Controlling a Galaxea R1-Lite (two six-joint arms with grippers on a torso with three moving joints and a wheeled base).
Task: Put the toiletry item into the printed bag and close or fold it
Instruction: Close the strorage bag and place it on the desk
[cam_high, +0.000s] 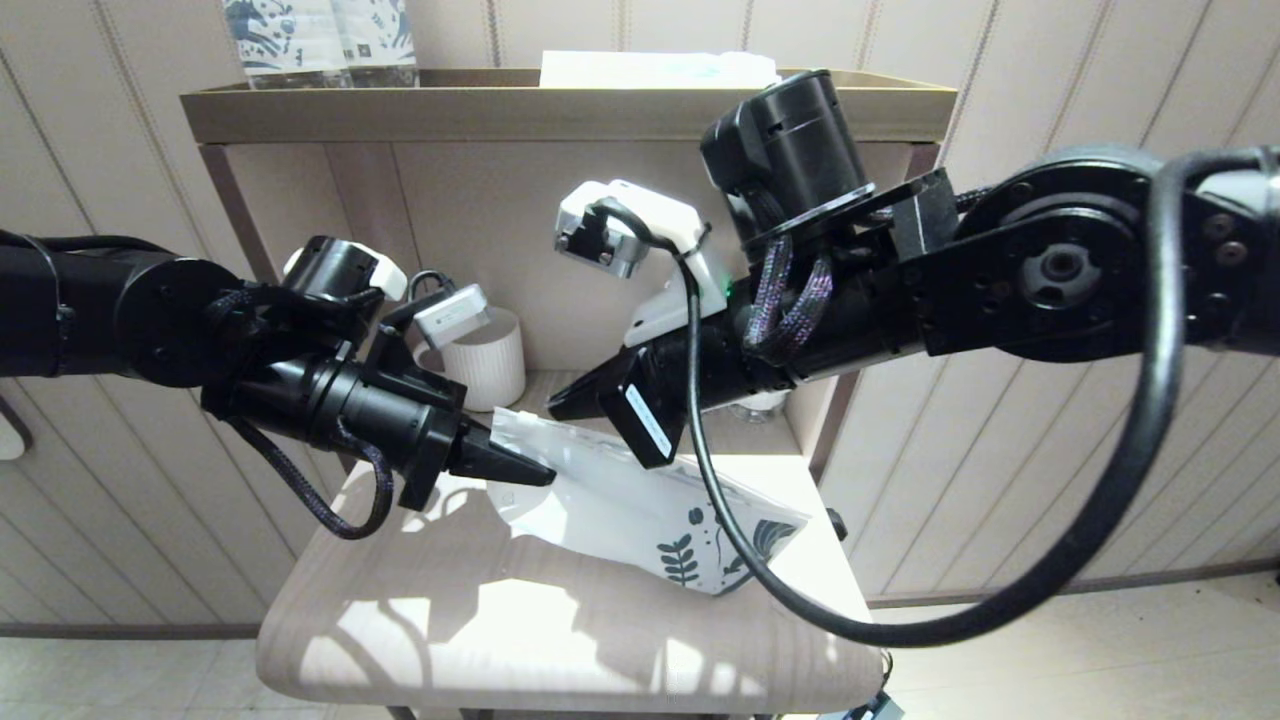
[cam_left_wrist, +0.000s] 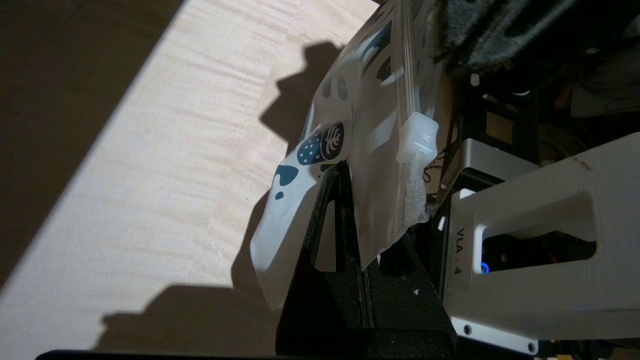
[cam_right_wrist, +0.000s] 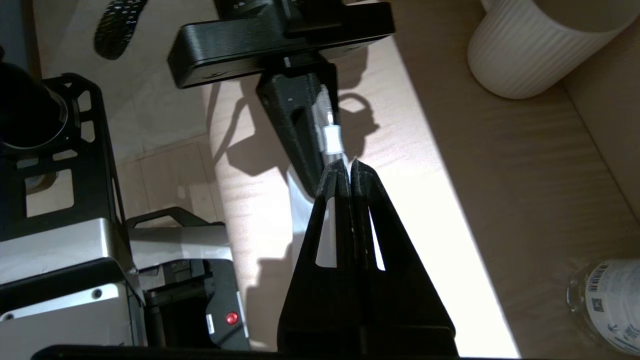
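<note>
Left end effector (cam_high: 535, 474) clenched on printed bag (cam_high: 640, 510) edge, bag held above desk (cam_high: 400, 620) | right end effector (cam_right_wrist: 349, 170) clenched at zip slider (cam_right_wrist: 332, 139) | advice: draw slider straight along seal, keep bag taut | toothbrush not visible

Head cam looked forward and down over both arms at the wooden table (cam_high: 560, 640). Wrist cams sat close behind their fingers, facing each other; all three shared the printed bag (cam_high: 640, 500) (cam_left_wrist: 370, 150).

Black arms with braided cables, white wrist cameras, tapered black fingers (cam_right_wrist: 350, 172).
</note>
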